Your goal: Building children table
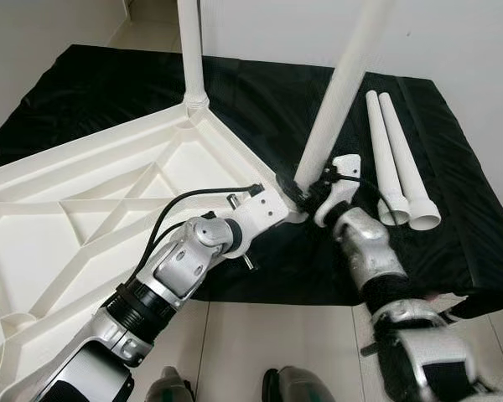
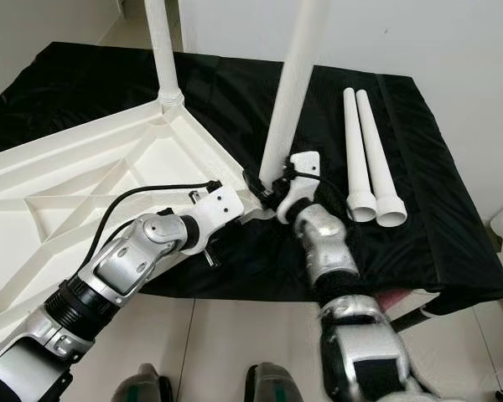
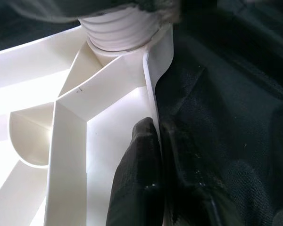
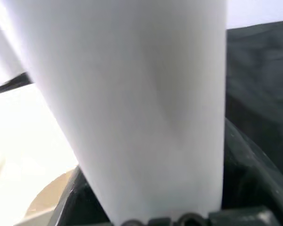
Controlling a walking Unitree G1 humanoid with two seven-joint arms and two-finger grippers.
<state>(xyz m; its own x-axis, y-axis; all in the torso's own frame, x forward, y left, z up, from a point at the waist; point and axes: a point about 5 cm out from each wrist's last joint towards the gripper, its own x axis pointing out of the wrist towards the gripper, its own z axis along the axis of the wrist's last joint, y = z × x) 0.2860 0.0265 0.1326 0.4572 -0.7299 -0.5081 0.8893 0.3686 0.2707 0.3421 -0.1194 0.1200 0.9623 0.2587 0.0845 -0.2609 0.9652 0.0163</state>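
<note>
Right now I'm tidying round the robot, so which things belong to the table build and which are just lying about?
In the job:
tabletop
far leg
near leg, held by right hand
two spare legs
left hand, clamping the tabletop rim

Lying about:
black cloth
shoes

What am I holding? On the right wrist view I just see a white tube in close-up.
Observer: Your right claw grips a tilted leg low down, at the near corner of the upturned tabletop.
Operator: Is the tabletop steadied?
Observer: Yes, the left claw pinches its rim beside that corner.
Operator: How many legs are left to fit?
Observer: One fitted leg stands in the far corner; two spare legs lie on the black cloth to the right.
</note>
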